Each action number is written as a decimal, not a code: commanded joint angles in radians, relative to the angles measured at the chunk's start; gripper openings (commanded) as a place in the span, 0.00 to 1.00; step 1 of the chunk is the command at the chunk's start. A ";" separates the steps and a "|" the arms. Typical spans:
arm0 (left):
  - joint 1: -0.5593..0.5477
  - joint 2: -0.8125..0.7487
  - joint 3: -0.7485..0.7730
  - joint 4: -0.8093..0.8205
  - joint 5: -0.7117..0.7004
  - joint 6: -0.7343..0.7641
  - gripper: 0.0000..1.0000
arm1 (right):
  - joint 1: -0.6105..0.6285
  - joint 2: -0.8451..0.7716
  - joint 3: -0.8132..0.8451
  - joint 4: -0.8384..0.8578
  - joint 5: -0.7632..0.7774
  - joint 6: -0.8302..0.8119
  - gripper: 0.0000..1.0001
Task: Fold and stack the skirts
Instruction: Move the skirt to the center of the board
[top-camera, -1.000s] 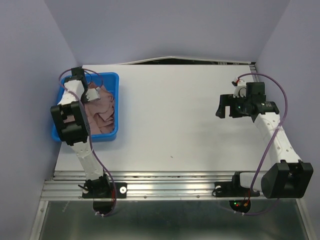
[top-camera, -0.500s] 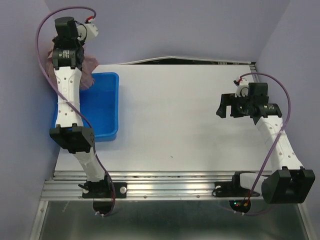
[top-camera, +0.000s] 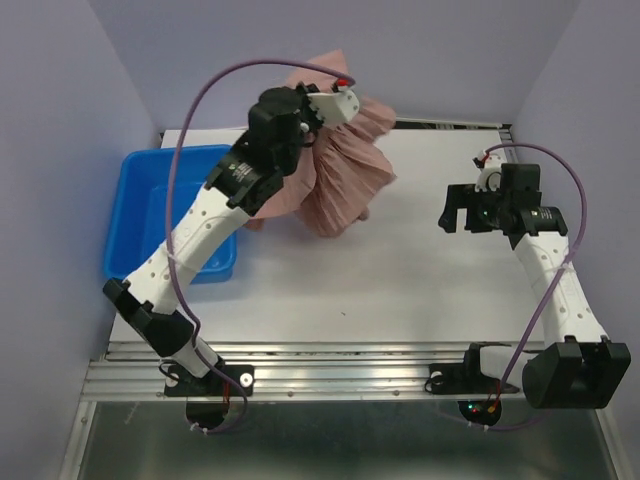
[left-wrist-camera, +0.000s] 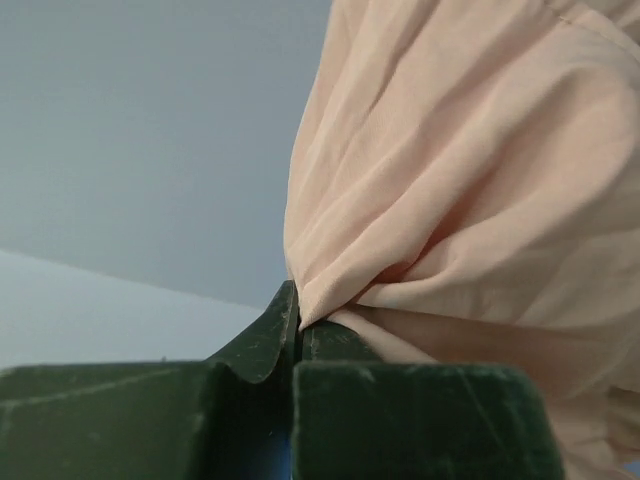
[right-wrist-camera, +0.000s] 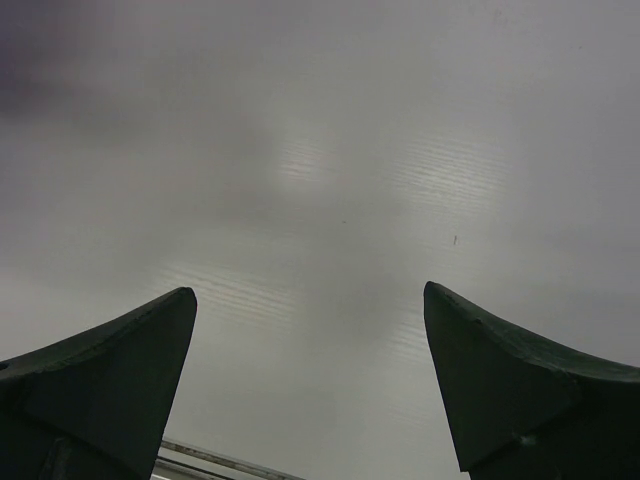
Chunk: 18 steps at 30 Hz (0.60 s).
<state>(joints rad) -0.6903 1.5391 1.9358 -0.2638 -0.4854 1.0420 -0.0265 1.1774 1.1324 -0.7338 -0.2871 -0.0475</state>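
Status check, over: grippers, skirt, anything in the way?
Left gripper shut on skirt, which hangs bunched over the far middle of the table. Right gripper open, empty, over bare tabletop. No obstruction seen; blue bin off left.

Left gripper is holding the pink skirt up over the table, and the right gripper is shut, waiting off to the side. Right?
One slip: the right gripper is open, fingers spread wide, as the right wrist view shows. Otherwise yes: the left gripper holds the skirt up over the table, the right one waiting aside.
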 joint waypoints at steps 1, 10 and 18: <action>-0.046 0.061 -0.080 0.083 -0.055 -0.114 0.00 | -0.023 -0.033 0.040 0.013 0.081 0.012 1.00; -0.133 0.168 -0.179 -0.066 0.091 -0.362 0.00 | -0.095 -0.015 0.066 -0.010 0.170 0.006 1.00; -0.271 -0.074 -0.383 -0.244 0.568 -0.393 0.98 | -0.095 0.019 0.067 -0.047 0.002 -0.063 1.00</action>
<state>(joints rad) -0.8951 1.7016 1.5948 -0.4500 -0.2020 0.6846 -0.1184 1.1843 1.1385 -0.7582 -0.1806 -0.0605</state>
